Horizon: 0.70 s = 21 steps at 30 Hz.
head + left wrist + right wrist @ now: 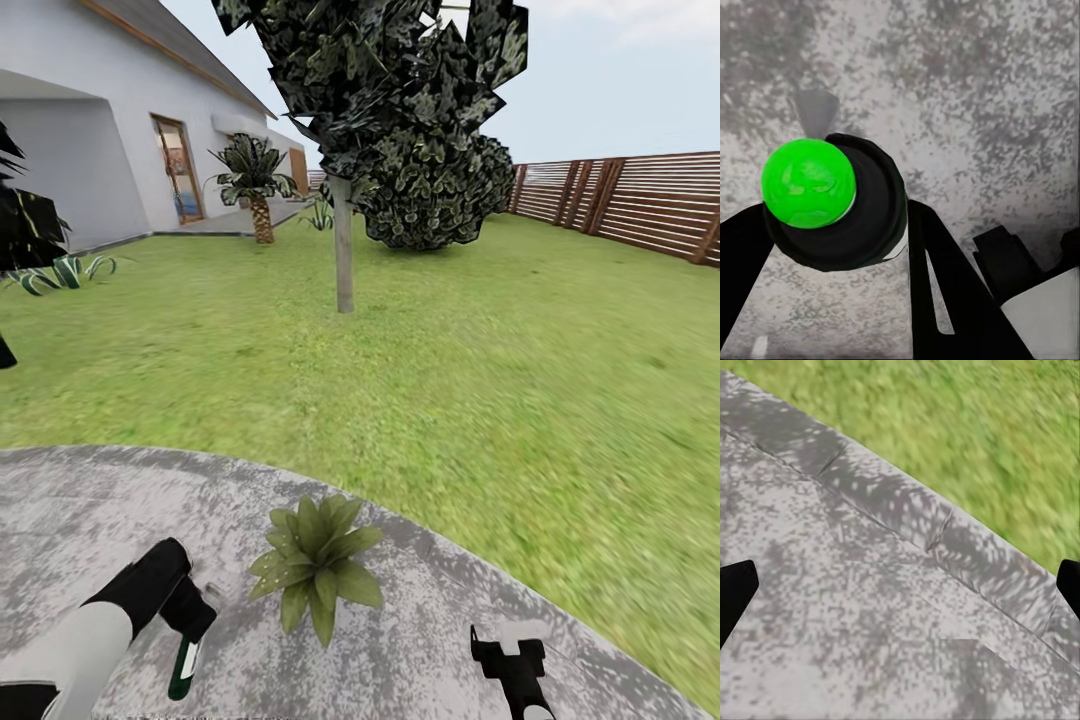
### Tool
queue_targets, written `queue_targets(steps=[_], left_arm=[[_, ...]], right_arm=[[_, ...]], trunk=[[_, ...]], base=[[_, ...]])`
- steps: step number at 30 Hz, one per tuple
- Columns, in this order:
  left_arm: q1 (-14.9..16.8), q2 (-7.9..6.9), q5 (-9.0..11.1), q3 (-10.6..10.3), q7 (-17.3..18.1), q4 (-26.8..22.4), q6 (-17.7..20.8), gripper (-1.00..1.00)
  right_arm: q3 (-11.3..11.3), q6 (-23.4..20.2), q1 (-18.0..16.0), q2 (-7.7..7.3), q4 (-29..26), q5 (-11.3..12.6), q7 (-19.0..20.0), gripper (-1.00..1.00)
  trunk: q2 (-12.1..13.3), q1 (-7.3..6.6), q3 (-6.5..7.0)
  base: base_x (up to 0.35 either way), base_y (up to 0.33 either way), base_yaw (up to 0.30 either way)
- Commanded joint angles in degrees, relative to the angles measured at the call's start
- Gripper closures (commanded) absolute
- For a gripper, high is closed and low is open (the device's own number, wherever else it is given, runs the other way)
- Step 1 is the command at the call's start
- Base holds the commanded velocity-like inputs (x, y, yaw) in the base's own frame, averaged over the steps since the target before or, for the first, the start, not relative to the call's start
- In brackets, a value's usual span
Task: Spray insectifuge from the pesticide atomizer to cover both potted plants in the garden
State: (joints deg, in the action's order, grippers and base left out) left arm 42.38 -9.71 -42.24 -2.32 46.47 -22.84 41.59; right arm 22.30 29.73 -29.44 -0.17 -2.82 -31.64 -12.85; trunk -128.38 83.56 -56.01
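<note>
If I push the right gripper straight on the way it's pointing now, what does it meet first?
Probably the grey gravel patio: the right wrist view looks down on bare patio between the open right gripper fingertips, with lawn beyond the patio's edge. Depth is unclear.

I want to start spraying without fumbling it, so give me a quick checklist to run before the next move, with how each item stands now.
1. Spray bottle in the left gripper: ok, the fingers close on its body.
2. Bottle clear of the ground: ok, it hangs over the gravel patio.
3. Plant within reach: ok, it sits just beside the left gripper.
4. Nozzle aimed at the plant: cannot tell.
5. Right gripper out of the way: ok, open and empty, off to the plant's other side.
6. Second plant located: cannot tell.
</note>
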Motion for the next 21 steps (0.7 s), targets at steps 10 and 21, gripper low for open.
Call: queue_targets(steps=[10,21], left_arm=[[1.6,0.12,0.4,0.2,4.5,-1.2,1.3,1.0],[2.3,0.14,-0.2,-0.7,6.1,-3.4,2.4,1.0]], right_arm=[[0.3,0.2,0.0,-0.05,0.0,-0.6,-0.3,-1.0],[0.4,0.2,0.0,-2.45,-0.2,-0.5,-0.6,-1.0]], trunk=[[0.0,-0.01,-0.22],[0.0,-0.01,-0.22]], base=[[0.0,0.0,0.129],[0.0,0.0,0.001]])
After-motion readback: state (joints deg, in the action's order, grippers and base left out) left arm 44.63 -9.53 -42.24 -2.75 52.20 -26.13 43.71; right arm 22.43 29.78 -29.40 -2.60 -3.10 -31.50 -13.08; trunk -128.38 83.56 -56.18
